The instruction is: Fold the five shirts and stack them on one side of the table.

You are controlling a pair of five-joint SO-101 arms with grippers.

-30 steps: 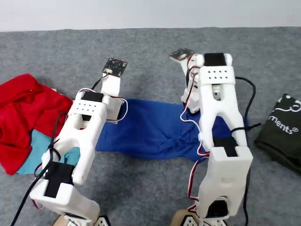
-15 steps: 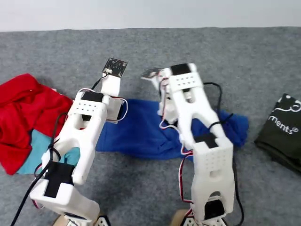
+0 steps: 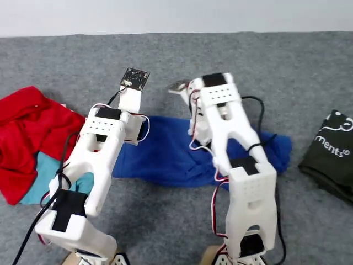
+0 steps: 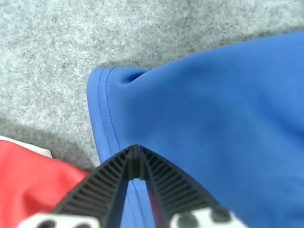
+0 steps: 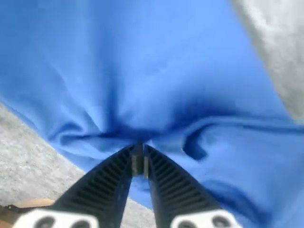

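Limp blue shirt lies spread on tabletop btwn both arms. Right hand hovers, shut and empty, over a bunched fold; left hand, jaws together, apparently pins the hem. Soft cloth, sags easily: grip hems/corners.

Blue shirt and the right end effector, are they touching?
Not touching. In the right wrist view the right end effector is shut and empty above a gathered fold of the blue shirt.
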